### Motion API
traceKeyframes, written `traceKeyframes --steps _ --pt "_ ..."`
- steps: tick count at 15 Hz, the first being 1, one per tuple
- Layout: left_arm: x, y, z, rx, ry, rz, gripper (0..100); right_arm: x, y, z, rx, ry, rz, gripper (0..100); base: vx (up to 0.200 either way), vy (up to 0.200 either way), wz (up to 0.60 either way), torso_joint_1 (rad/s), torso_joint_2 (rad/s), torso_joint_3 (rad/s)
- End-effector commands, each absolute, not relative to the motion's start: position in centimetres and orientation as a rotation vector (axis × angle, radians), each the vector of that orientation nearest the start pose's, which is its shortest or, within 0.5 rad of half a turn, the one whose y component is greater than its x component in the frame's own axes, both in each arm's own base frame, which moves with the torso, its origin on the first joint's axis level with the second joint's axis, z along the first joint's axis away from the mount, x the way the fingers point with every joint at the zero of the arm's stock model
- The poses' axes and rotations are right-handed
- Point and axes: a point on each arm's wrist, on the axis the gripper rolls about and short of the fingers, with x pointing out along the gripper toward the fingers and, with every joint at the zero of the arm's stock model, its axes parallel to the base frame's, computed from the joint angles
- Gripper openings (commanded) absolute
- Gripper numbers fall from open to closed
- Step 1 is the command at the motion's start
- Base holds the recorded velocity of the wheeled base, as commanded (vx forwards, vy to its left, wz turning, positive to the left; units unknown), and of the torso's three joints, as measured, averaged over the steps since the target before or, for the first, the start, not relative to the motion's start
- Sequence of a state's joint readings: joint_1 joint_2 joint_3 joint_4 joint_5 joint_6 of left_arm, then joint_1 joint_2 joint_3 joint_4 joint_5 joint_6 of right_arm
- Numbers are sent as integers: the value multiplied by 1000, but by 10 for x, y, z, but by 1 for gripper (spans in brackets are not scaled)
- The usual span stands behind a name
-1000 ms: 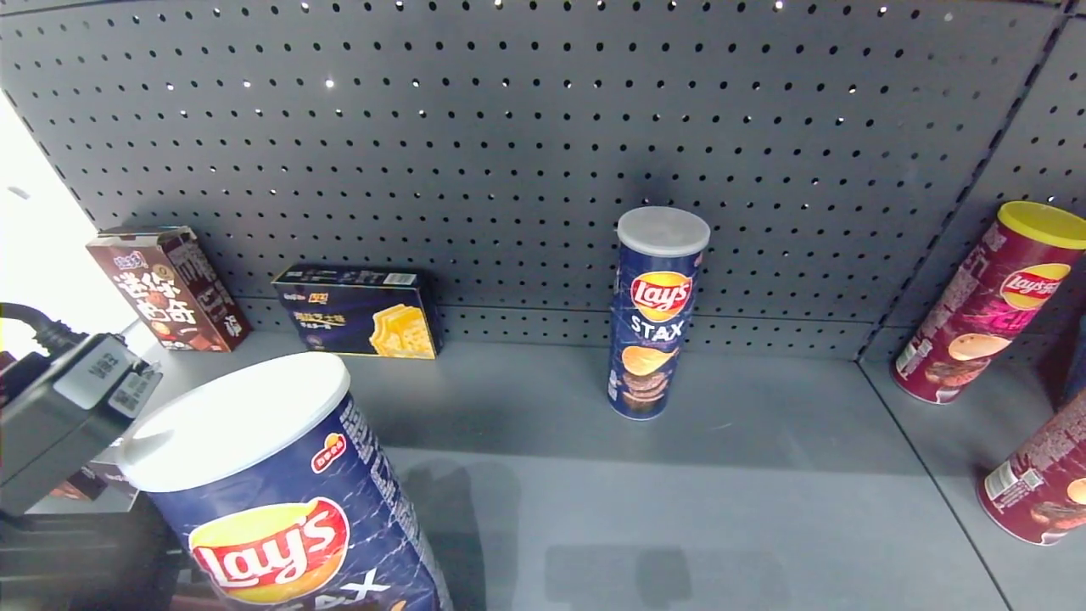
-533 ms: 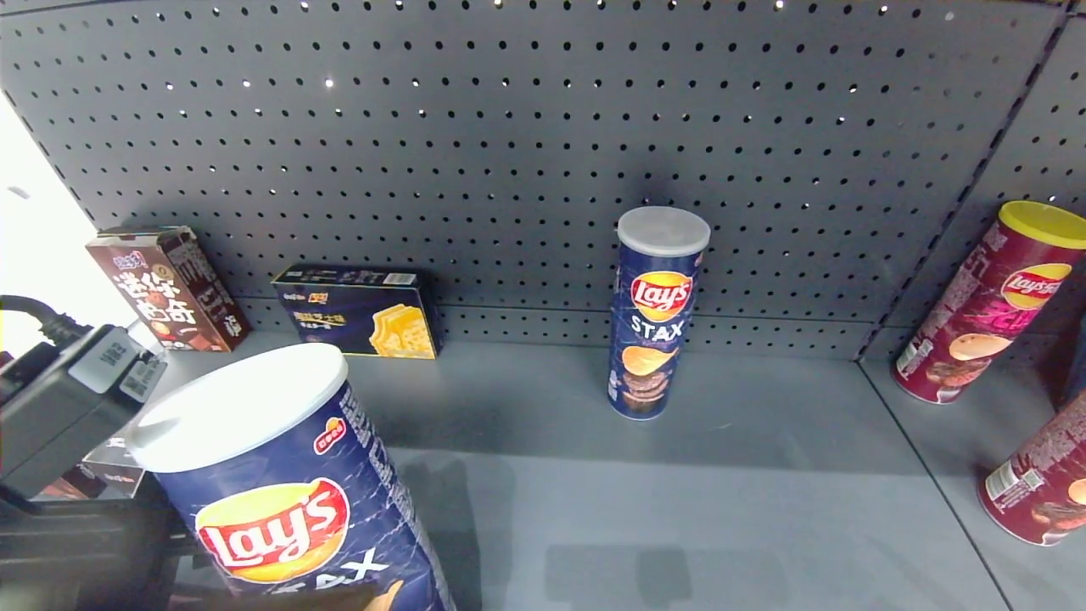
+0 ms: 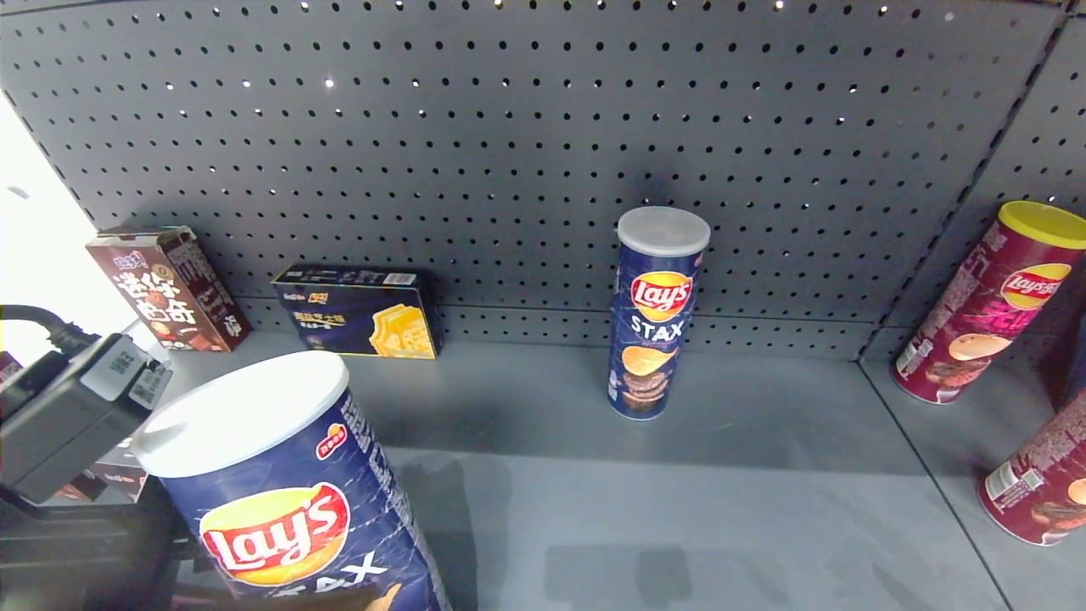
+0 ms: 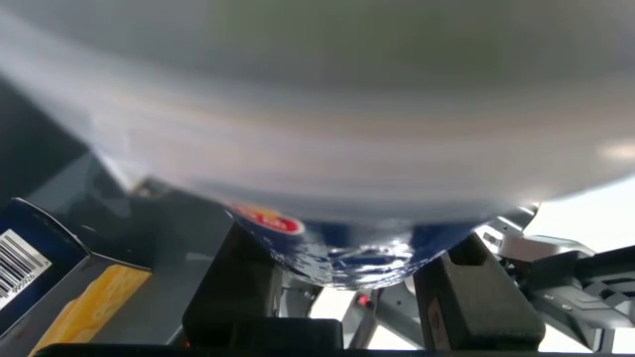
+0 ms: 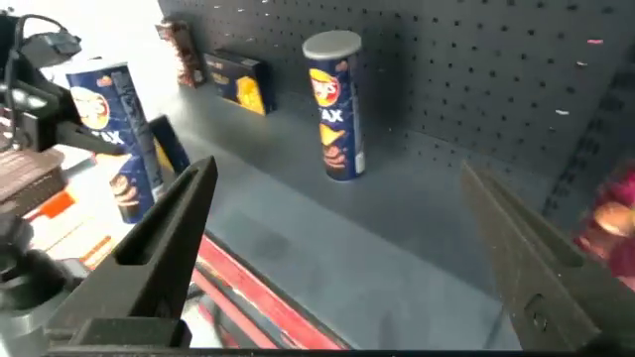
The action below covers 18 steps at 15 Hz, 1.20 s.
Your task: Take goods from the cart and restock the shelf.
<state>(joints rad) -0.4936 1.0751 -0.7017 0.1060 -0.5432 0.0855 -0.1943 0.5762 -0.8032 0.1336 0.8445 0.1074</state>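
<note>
A big blue chips can [image 3: 280, 501] with a white lid stands upright at the near left of the shelf front, and my left gripper [image 4: 357, 302] is shut on its blue body [image 4: 337, 256], a black finger [image 4: 238, 297] on either side. The right wrist view shows the same can [image 5: 109, 129] at the shelf's edge. A second blue chips can [image 3: 657, 314] stands upright on the grey shelf [image 3: 679, 509] against the pegboard. My right gripper [image 5: 347, 248] hangs open in front of the shelf, nothing between its fingers [image 5: 169, 248], well short of that can [image 5: 334, 104].
A brown snack box [image 3: 165, 288] and a dark blue cracker box [image 3: 361, 310] stand at the back left. Two maroon chips cans [image 3: 993, 301] [image 3: 1039, 484] sit in the bay to the right, past a divider. Bare shelf floor lies between the two blue cans.
The held blue can has shifted slightly right and toward the shelf with the left arm. The goods on the shelf have not moved.
</note>
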Motion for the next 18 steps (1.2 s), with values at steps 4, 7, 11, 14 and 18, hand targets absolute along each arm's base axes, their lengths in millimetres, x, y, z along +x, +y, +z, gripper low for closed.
traceKeyframes --steps 4,7,11,14,18 --pt "114 -74 225 64 453 -1037 0 33 18 285 109 63 865 100 0 0 0 0 0 0" --pt "115 -74 225 60 458 -1035 0 46 24 282 127 128 987 100 0 0 0 0 0 0" --pt "115 -74 223 60 464 -1035 0 61 34 284 122 175 1053 100 0 0 0 0 0 0" --pt "114 -74 221 59 474 -1036 0 64 39 286 119 185 1074 100 0 0 0 0 0 0" --pt "114 -74 218 59 483 -1035 0 75 47 289 116 213 1106 100 0 0 0 0 0 0"
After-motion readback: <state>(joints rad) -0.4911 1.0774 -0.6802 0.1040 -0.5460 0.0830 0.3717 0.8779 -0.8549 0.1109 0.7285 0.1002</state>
